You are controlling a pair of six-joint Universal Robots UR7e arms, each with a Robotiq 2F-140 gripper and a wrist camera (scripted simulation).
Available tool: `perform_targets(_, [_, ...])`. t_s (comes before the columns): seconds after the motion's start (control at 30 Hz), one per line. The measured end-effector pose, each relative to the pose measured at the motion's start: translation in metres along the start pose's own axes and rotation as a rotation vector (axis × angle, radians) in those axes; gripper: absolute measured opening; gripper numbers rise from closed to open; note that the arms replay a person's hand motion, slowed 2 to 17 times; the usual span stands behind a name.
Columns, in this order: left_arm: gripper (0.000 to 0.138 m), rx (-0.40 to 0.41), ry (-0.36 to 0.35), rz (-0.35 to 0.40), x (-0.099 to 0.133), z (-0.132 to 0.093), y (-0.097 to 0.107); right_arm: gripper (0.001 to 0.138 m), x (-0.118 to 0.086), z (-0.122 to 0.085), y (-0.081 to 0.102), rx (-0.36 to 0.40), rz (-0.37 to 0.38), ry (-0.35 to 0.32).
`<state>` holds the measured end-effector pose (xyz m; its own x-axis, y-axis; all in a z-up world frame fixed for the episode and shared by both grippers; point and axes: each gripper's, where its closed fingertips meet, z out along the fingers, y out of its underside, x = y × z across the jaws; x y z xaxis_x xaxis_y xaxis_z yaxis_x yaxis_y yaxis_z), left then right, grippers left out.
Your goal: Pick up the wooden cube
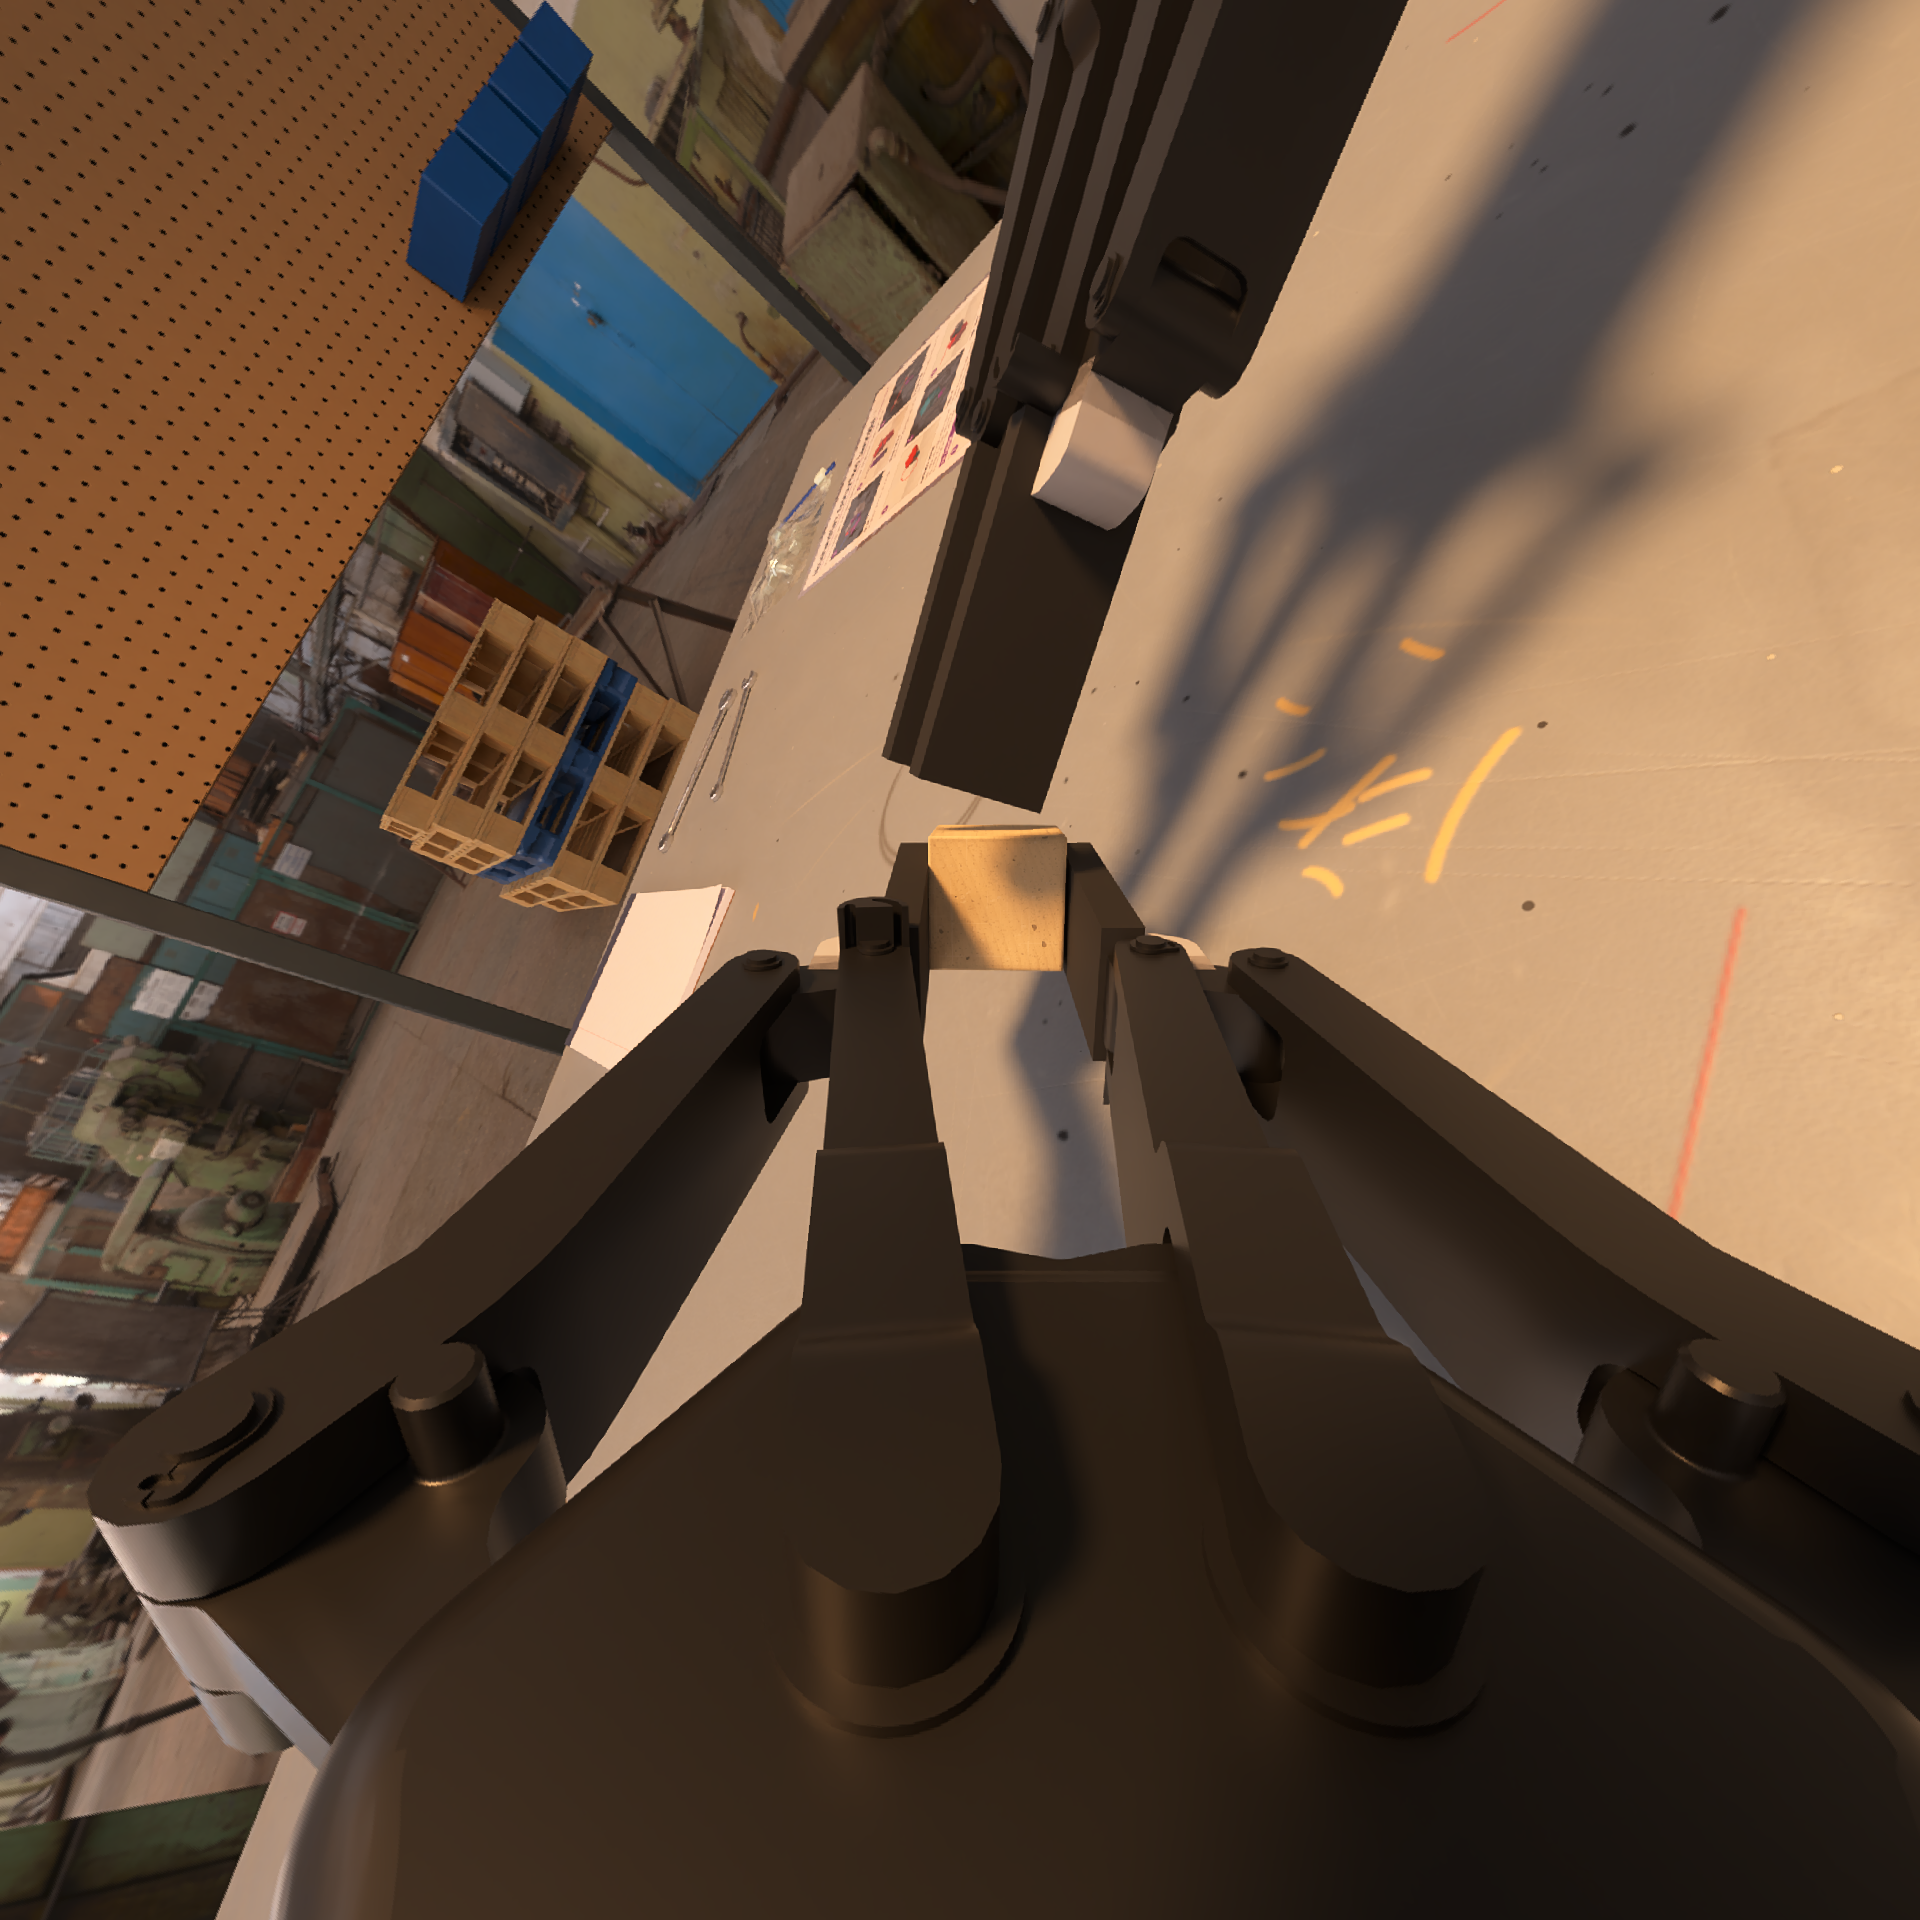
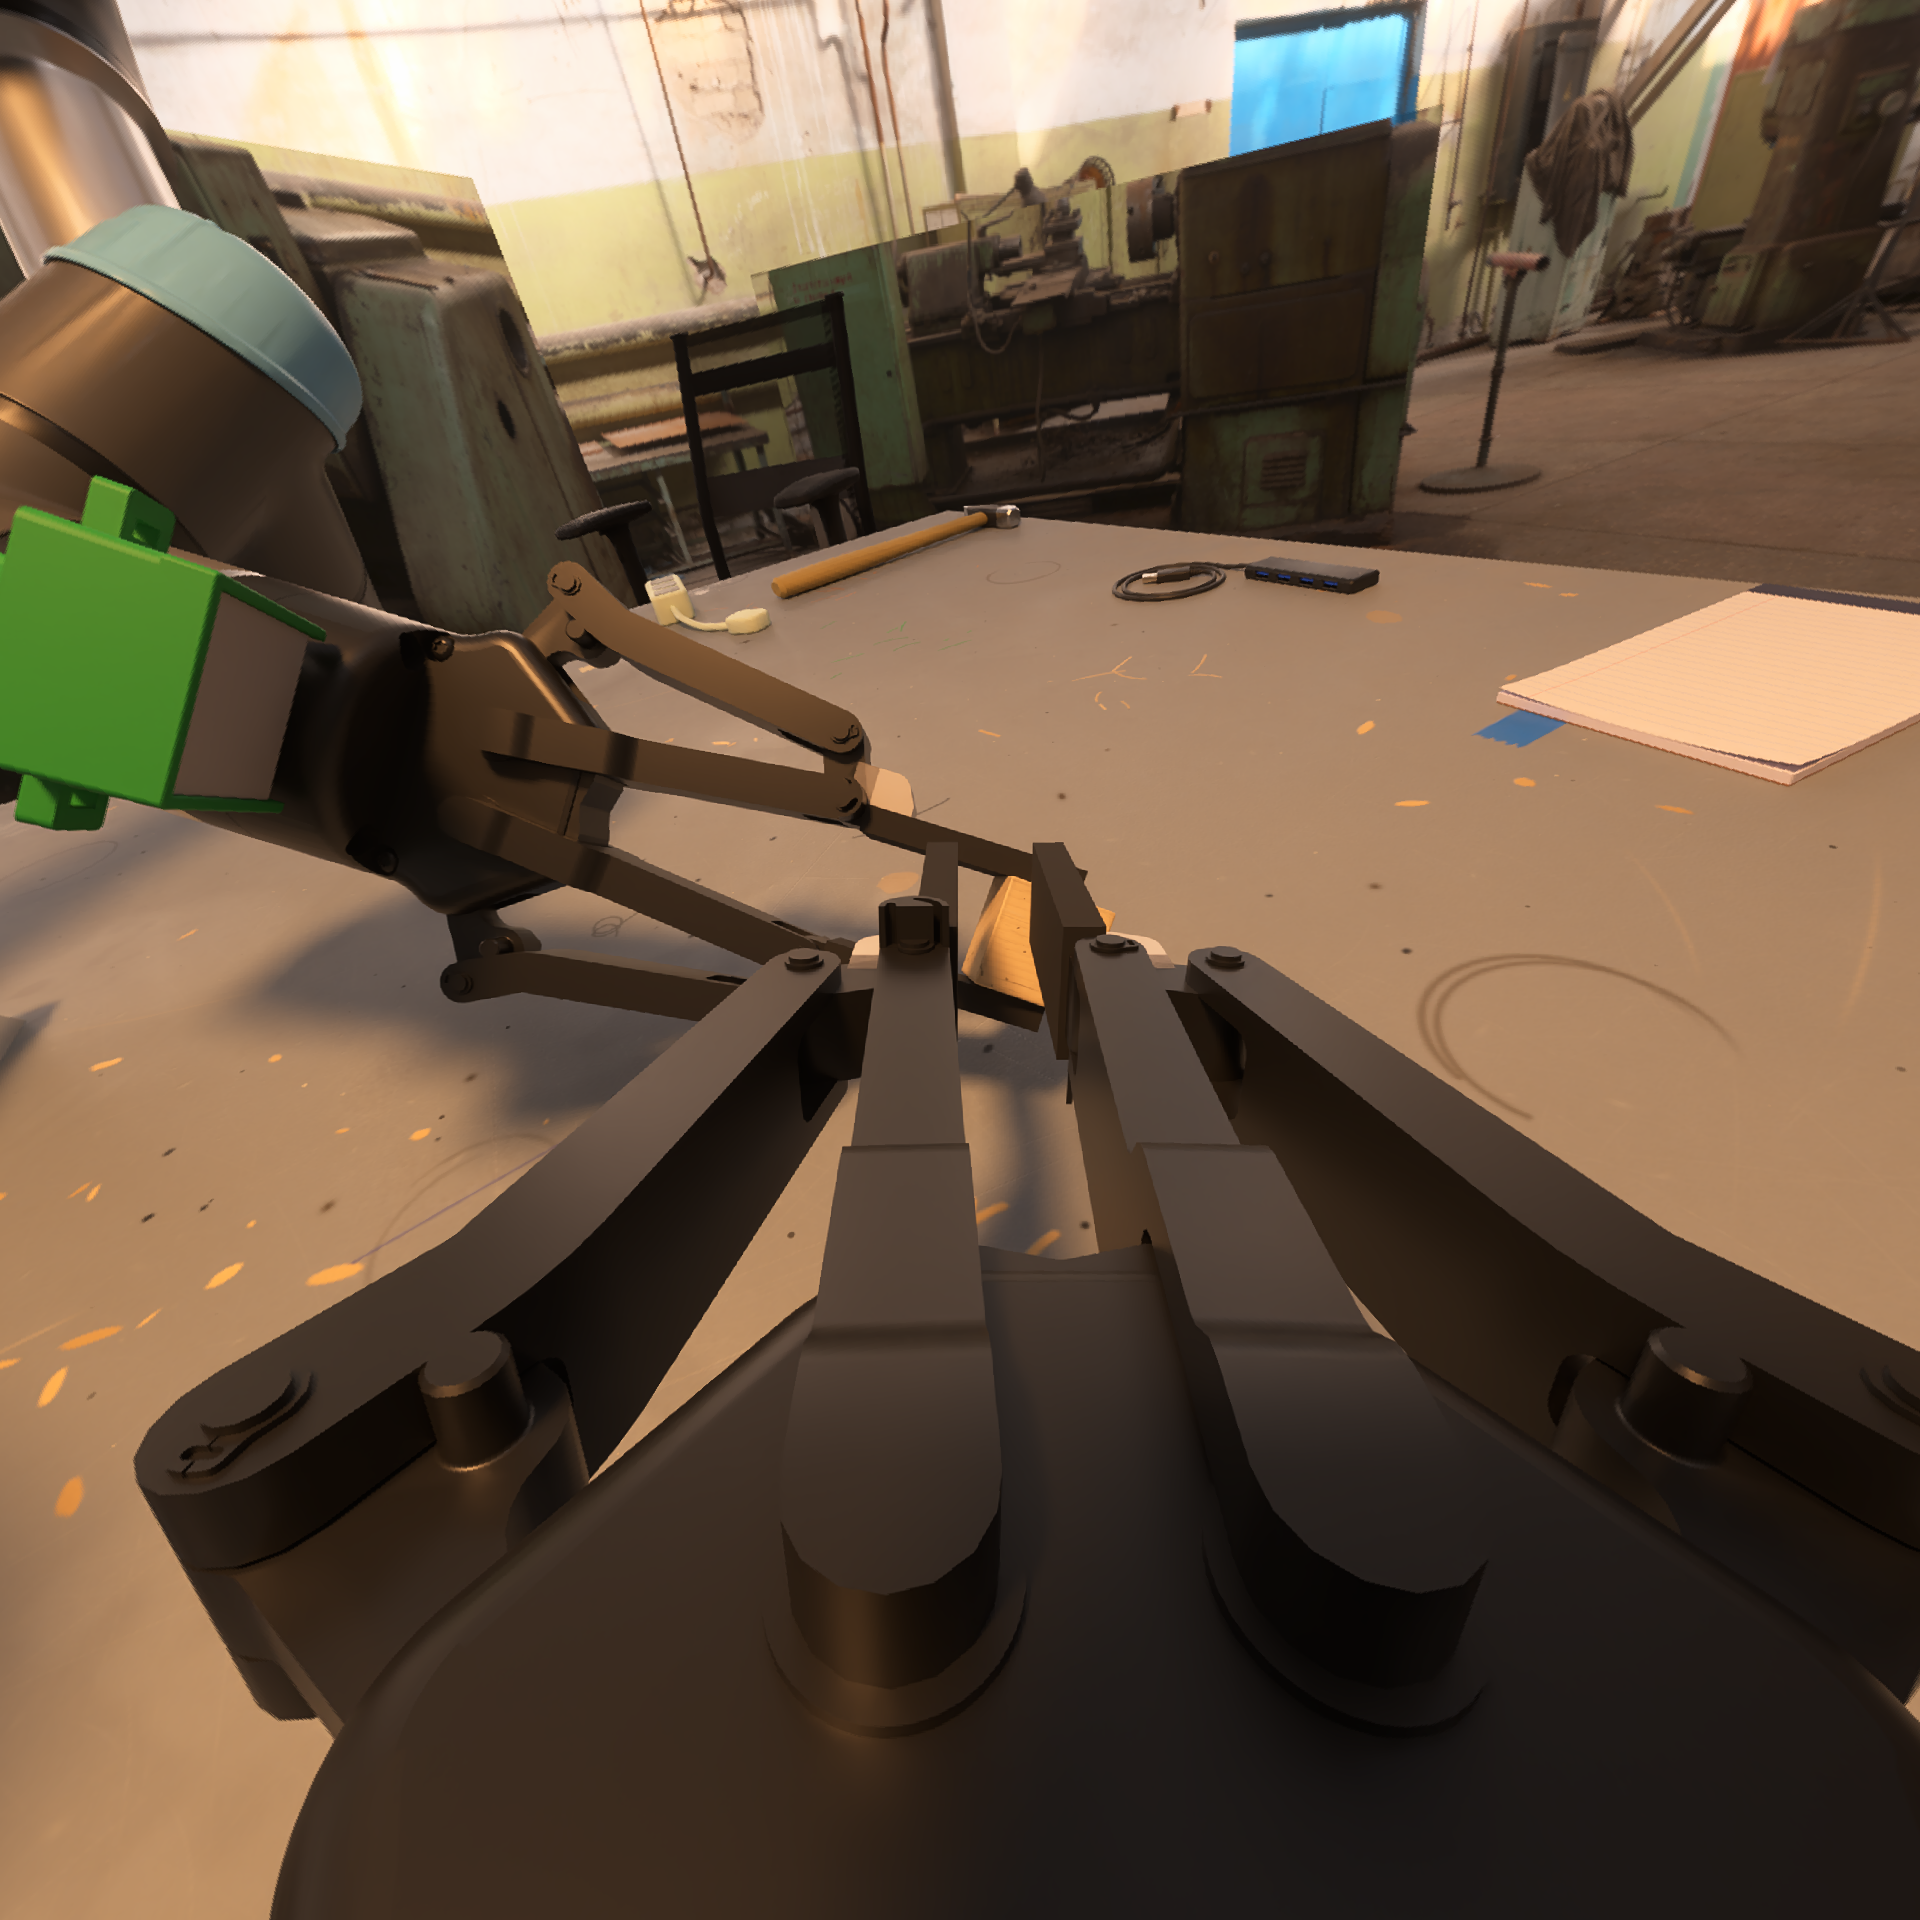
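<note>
The wooden cube point(image 1: 997, 904) is a pale block clamped between the fingers of my left gripper point(image 1: 995, 883), which holds it above the grey table point(image 1: 1455, 520). In the right wrist view the cube point(image 2: 1003, 935) hangs tilted, with its shadow on the table beneath. The left gripper's fingers point(image 2: 935, 831) reach it from the left. My right gripper point(image 2: 995, 883) points at the cube with its jaws a narrow gap apart and nothing clamped between them. Its tips are right at the cube, which also shows past the right finger. One of its fingers point(image 1: 987, 623) ends just above the cube in the left wrist view.
A lined notepad point(image 2: 1714, 686) lies at the right, with a hammer point(image 2: 894, 545), a USB hub point(image 2: 1309, 574) and a plug point(image 2: 707, 613) at the far edge. A wooden rack point(image 1: 540, 758), wrenches point(image 1: 717, 748), a printed sheet point(image 1: 904, 447) and a pegboard point(image 1: 208, 364) show in the left wrist view.
</note>
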<state>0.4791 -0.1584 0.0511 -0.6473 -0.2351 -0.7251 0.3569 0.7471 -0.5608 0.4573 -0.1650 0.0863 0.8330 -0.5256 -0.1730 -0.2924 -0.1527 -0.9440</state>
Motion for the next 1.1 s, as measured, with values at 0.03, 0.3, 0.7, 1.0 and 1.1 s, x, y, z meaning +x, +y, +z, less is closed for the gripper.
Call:
perform_targets(0.03, [0.033,0.000,-0.001,0.000,0.0000,0.0000,-0.0001,0.019,0.0002,0.0000,0.0000,0.000,-0.001,0.002])
perform_targets(0.3, [0.033,0.006,-0.004,0.000,-0.0001,-0.0003,-0.0017,0.015,0.0014,-0.0010,-0.0003,0.003,-0.008,0.010])
perform_targets(0.7, [0.033,0.027,-0.004,-0.013,-0.0004,-0.0016,-0.0049,0.003,0.0017,-0.0032,-0.0021,0.011,-0.012,0.002])
perform_targets(1.0, [0.033,0.050,-0.005,-0.034,-0.0015,-0.0032,-0.0082,0.002,0.0002,-0.0052,-0.0045,0.023,0.000,-0.020])
perform_targets(1.1, [0.033,0.057,-0.005,-0.042,-0.0019,-0.0038,-0.0093,0.002,-0.0002,-0.0059,-0.0054,0.027,0.005,-0.028])
